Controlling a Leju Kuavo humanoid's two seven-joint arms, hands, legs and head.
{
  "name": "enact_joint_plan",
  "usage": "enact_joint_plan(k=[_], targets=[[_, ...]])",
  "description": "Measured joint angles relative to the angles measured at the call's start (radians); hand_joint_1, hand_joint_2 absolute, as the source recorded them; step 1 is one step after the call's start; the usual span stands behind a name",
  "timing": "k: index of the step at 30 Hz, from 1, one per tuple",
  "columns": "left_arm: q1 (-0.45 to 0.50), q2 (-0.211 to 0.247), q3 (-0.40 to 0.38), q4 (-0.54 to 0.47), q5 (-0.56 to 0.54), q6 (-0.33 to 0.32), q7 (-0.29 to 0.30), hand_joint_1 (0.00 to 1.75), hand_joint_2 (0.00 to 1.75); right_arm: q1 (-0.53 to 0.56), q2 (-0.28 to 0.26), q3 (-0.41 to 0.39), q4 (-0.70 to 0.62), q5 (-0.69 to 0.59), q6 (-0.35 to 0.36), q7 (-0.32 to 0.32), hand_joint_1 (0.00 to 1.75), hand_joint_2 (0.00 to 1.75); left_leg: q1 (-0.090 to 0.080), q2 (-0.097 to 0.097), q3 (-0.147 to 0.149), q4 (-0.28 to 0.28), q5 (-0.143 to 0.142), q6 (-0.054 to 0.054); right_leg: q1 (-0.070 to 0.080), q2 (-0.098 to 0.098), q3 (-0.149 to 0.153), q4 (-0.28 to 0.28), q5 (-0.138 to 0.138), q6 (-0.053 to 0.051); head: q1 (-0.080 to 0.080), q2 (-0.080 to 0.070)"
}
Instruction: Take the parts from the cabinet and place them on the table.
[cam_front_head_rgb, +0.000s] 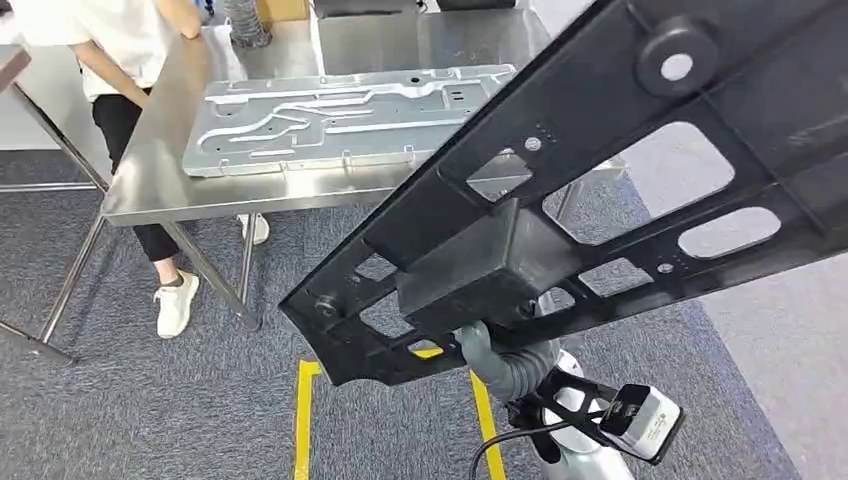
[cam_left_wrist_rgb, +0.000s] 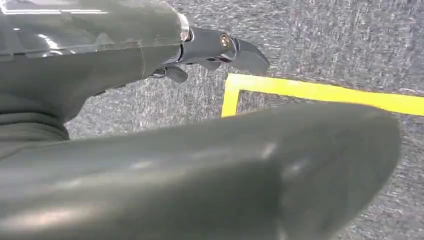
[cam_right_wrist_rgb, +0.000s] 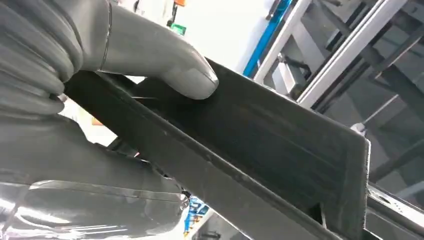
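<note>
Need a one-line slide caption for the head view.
Right hand carries a black frame part toward the steel table, where a silver panel already lies.

A person stands beside the left table edge — yellow floor tape marks grey carpet.

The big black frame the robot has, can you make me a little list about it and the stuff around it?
held thing: black frame, long, with cut-out holes
who holds it: right hand, thumb pressed on the frame's edge
left hand: holds nothing, hangs over the carpet
table: shiny metal, ahead of the robot
on the table: flat silver plate
floor: grey carpet with yellow tape
nearby: a person at the table
</note>
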Motion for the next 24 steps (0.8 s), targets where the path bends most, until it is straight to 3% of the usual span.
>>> enact_joint_plan(k=[1,2,5,7,8,9,11,12,13,14,16,17,19,21,23,24], targets=[[0.000,-0.001,0.000,0.000,0.000,0.000,0.000,0.00,0.00,0.000,0.000,0.000,0.000,0.000,0.000,0.000,1.75,1.75,0.000,0.000,0.008,0.001,-0.011,-0.004,-0.002,-0.003,0.027,-0.088,0.051,0.000,0.000,0.000],[0.001,-0.001,0.000,0.000,0.000,0.000,-0.001,0.00,0.00,-0.001,0.000,0.000,0.001,-0.001,0.000,0.000,1.75,1.75,-0.005,-0.001,0.011,-0.001,-0.018,-0.011,0.002,-0.005,0.035,-0.095,0.029,-0.002,0.000,0.000],[-0.002,-0.002,0.000,0.000,-0.002,0.000,-0.006,0.00,0.00,0.002,0.000,0.000,0.000,-0.005,-0.001,0.000,1.75,1.75,-0.003,0.001,0.015,-0.011,-0.030,-0.029,0.010,0.002,0.039,-0.113,0.018,-0.026,0.000,0.000],[-0.005,-0.002,0.000,0.000,-0.003,0.000,-0.006,0.00,0.00,0.003,0.000,0.000,-0.001,-0.007,-0.001,0.000,1.75,1.75,0.001,0.002,0.028,-0.008,-0.040,-0.041,0.002,0.004,0.060,-0.127,0.016,-0.038,0.000,0.000],[-0.005,-0.002,0.000,0.000,-0.003,0.000,-0.007,0.00,0.00,0.003,0.000,0.000,-0.002,-0.008,-0.001,0.000,1.75,1.75,0.000,0.004,0.017,0.026,-0.049,-0.043,0.003,0.002,0.072,-0.133,0.010,-0.046,0.000,0.000],[-0.007,-0.002,0.000,0.000,-0.003,0.000,-0.007,0.00,0.00,0.002,0.001,0.000,-0.002,-0.008,-0.001,0.000,1.75,1.75,0.000,0.004,-0.024,0.098,-0.076,-0.045,0.003,-0.001,0.082,-0.135,0.003,-0.050,0.000,0.000],[-0.005,-0.002,0.000,0.000,-0.003,0.002,-0.007,0.00,0.00,0.007,0.000,0.000,0.000,-0.008,0.001,0.000,1.75,1.75,0.000,0.004,-0.139,0.273,-0.128,-0.048,0.006,-0.003,0.099,-0.135,-0.015,-0.054,0.000,0.000],[-0.001,-0.002,0.000,0.000,-0.003,0.002,-0.006,0.00,0.00,0.010,0.000,0.000,0.000,-0.008,0.002,0.000,1.75,1.75,0.000,0.004,-0.181,0.319,-0.125,-0.048,0.007,-0.002,0.109,-0.135,-0.024,-0.055,0.000,0.000],[0.003,-0.003,0.000,0.000,-0.002,0.002,-0.006,0.00,0.00,0.013,0.000,0.000,0.001,-0.009,0.002,0.000,1.75,1.75,0.000,0.004,-0.200,0.314,-0.094,-0.047,0.008,0.000,0.122,-0.135,-0.035,-0.054,0.000,0.000],[0.005,-0.003,0.000,0.000,0.000,0.002,-0.006,0.00,0.00,0.014,0.000,0.000,0.002,-0.010,0.003,0.000,1.75,1.75,0.000,0.004,-0.195,0.269,-0.044,-0.044,0.009,0.001,0.137,-0.135,-0.046,-0.053,0.000,0.000],[0.005,-0.003,0.002,0.000,0.000,0.004,-0.006,0.00,0.00,0.014,0.000,0.000,0.002,-0.010,0.004,0.000,1.75,1.75,-0.001,0.004,-0.145,0.083,0.098,-0.031,0.011,0.002,0.174,-0.136,-0.074,-0.048,0.000,0.000],[0.008,-0.002,0.002,0.000,0.000,0.004,-0.006,0.00,0.00,0.014,0.000,0.000,0.003,-0.010,0.004,0.000,1.75,1.75,-0.005,0.003,-0.127,0.051,0.105,-0.024,0.010,0.002,0.185,-0.138,-0.086,-0.044,0.000,0.000],[0.003,-0.003,0.003,0.001,0.001,0.005,-0.006,0.00,0.00,0.015,0.000,0.000,0.006,-0.010,0.004,0.000,1.75,1.75,-0.013,0.008,-0.110,0.034,0.078,-0.020,0.013,0.004,0.191,-0.141,-0.098,-0.028,0.000,0.000],[0.003,-0.002,0.005,0.001,0.001,0.005,-0.006,0.00,0.00,0.014,0.000,0.000,0.006,-0.011,0.004,0.000,1.75,1.75,-0.014,0.005,-0.101,0.021,0.063,-0.006,0.012,0.002,0.196,-0.127,-0.084,-0.012,0.000,0.000],[0.003,-0.002,0.006,0.001,0.001,0.005,-0.007,0.00,0.00,0.013,-0.001,0.000,0.005,-0.011,0.004,-0.001,1.75,1.75,-0.007,0.004,-0.065,0.000,0.057,0.005,0.010,0.000,0.151,-0.031,-0.057,-0.003,0.000,0.000],[0.002,-0.002,0.006,0.001,0.001,0.005,-0.007,0.00,0.00,0.010,-0.001,0.000,0.006,-0.011,0.004,-0.001,1.75,1.75,-0.006,0.004,-0.055,-0.005,0.050,0.010,0.010,0.000,0.105,0.036,-0.066,-0.002,0.000,0.000]])
